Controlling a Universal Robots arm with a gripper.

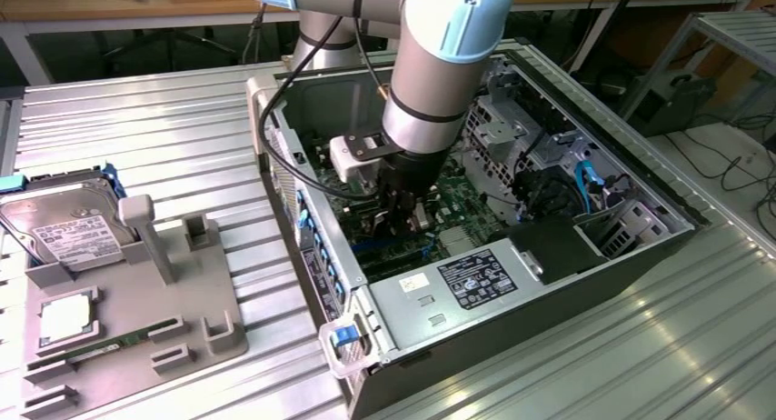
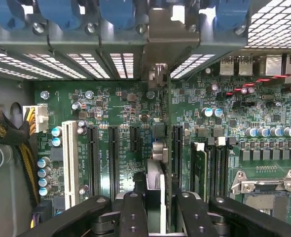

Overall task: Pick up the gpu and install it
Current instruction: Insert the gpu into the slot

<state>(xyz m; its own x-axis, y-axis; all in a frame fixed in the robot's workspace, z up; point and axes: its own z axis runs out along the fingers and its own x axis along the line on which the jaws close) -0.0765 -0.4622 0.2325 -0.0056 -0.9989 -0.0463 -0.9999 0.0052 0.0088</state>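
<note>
My gripper reaches down into the open computer case, just above the green motherboard. In the wrist view its black fingers are shut on the gpu, a thin card seen edge-on. The card stands upright over the motherboard, between two black expansion slots. Its grey metal bracket lies against the case's rear wall, beside the vented slot covers. Whether the card's edge sits in a slot is hidden by the card itself.
A grey fixture tray on the ribbed metal table at the exterior view's left holds a silver hard drive, a processor chip and a green memory stick. The power supply fills the case's near end. Braided cables run near the white slot.
</note>
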